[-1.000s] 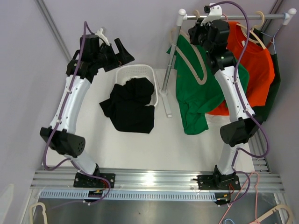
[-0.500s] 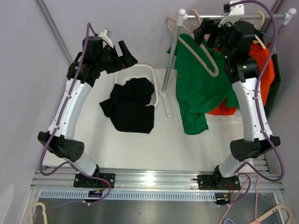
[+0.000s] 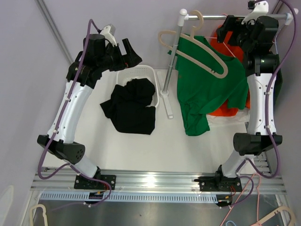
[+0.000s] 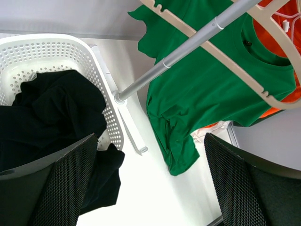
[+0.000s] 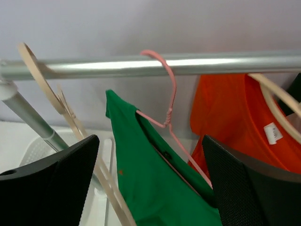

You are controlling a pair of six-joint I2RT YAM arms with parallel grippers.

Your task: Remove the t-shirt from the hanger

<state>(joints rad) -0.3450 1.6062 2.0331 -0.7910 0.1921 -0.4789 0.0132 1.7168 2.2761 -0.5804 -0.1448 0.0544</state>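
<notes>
Hanging from the rail [image 3: 211,17] at the far right of the worktop [image 3: 141,150], the green t-shirt [image 3: 207,89] droops with its long axis straight down. Its hem is down on the surface. In the right wrist view its collar appears to sit on a thin pink wire hanger [image 5: 167,94] hooked over the rail. A bare cream hanger [image 3: 202,49] slants across the front of the shirt, and an orange t-shirt [image 5: 235,122] hangs just behind it.

The right claw [image 5: 149,141] is up at rail height with its fingers spread wide and nothing between them. The shirt's neck and the pink hook lie directly ahead of it and slightly below. The left claw [image 4: 150,137] is just as wide and just as empty. It hovers over the white basket [image 3: 141,73], where a black garment [image 3: 129,106] spills out, and faces the rack from well apart.

The right arm is plainly the nearer one. The coming move likely turns on which side of that wire shoulder the fingers enter, since cloth must slide down and off along the hanger's sloping arm.
</notes>
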